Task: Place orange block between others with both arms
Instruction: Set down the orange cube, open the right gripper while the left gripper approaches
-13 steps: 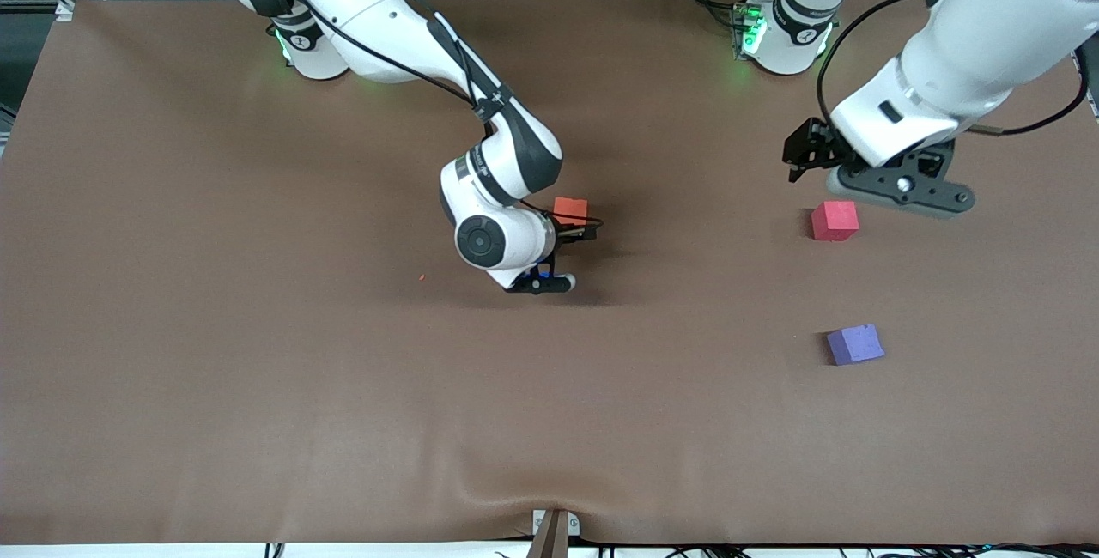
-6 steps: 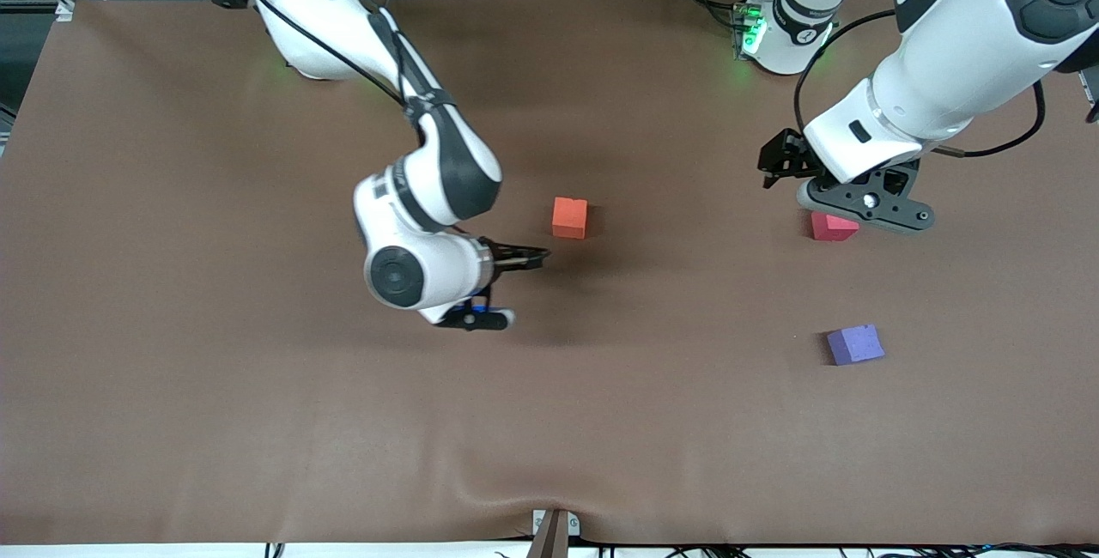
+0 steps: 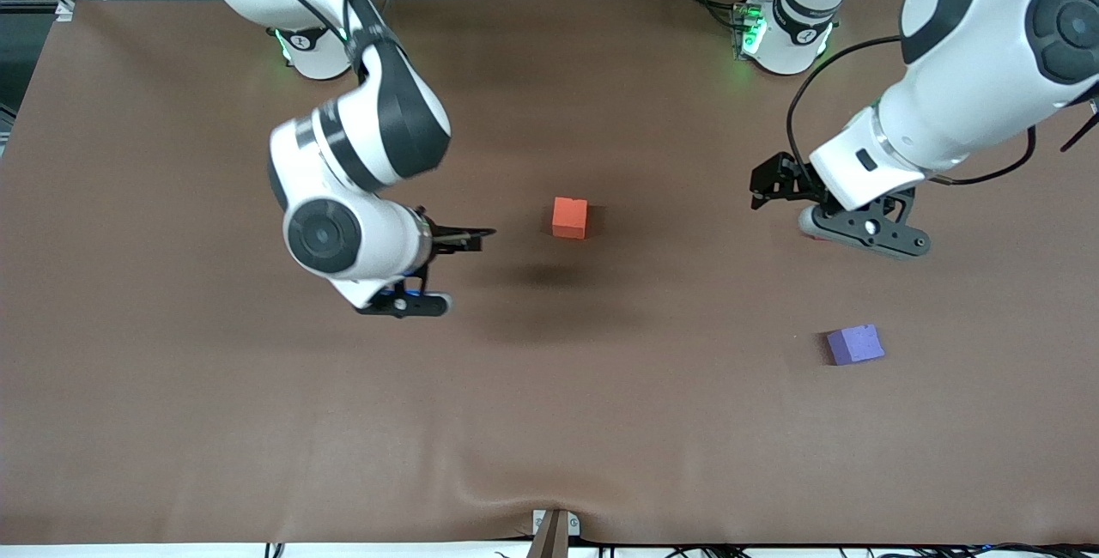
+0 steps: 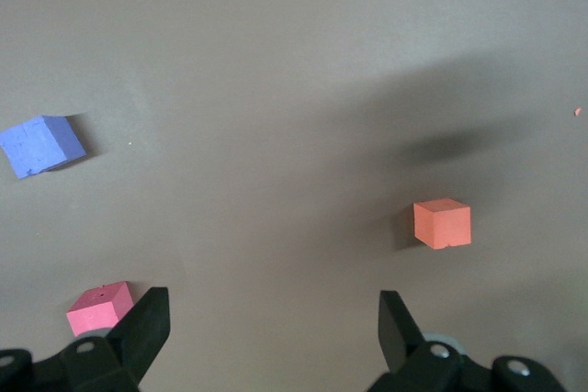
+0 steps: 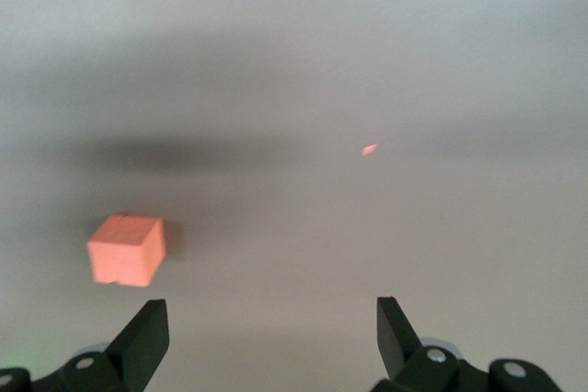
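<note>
Empty-handed, the right gripper (image 3: 468, 236) hangs with fingers spread over the brown tabletop (image 3: 215, 412), beside the small orange foam cube (image 3: 569, 217) lying mid-table. The left gripper (image 3: 767, 187), fingers likewise parted, hovers over the pinkish-red foam cube (image 4: 99, 308), hiding it from the front camera; the purple-blue foam cube (image 3: 854, 344) sits nearer that camera. Any careless descent risks nudging the pinkish-red cube and narrowing the gap.

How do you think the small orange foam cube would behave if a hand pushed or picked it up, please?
The small orange foam cube looks light, so a push would probably slide it. Its flat faces make rolling unlikely. Being foam, it may compress slightly when squeezed.
</note>
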`<state>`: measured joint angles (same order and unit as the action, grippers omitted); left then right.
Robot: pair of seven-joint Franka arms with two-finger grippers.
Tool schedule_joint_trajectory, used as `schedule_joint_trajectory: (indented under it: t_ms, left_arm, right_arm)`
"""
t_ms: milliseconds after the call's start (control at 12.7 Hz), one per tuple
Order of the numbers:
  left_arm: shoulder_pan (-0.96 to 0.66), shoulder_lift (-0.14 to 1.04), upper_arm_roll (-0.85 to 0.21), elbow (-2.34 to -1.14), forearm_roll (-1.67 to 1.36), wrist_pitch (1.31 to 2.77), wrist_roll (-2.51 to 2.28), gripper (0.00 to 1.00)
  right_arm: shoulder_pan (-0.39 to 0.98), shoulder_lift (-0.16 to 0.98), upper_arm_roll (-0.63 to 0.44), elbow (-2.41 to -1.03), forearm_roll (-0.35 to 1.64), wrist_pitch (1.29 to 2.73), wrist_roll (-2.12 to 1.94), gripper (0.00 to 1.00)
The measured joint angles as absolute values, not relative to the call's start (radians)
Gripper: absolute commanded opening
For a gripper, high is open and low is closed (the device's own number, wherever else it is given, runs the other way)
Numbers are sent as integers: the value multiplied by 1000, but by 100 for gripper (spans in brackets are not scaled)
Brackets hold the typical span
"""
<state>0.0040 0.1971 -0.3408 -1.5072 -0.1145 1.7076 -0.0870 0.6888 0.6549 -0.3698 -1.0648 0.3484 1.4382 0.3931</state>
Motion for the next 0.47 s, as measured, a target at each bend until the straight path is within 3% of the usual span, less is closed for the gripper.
schedule_joint_trajectory:
  t_ms: [471]
  left_arm:
    - [-12, 299, -342, -1508, -181, 1848, -287, 100]
  right_arm:
    - [592, 523, -385, -1069, 285, 1330, 388, 100]
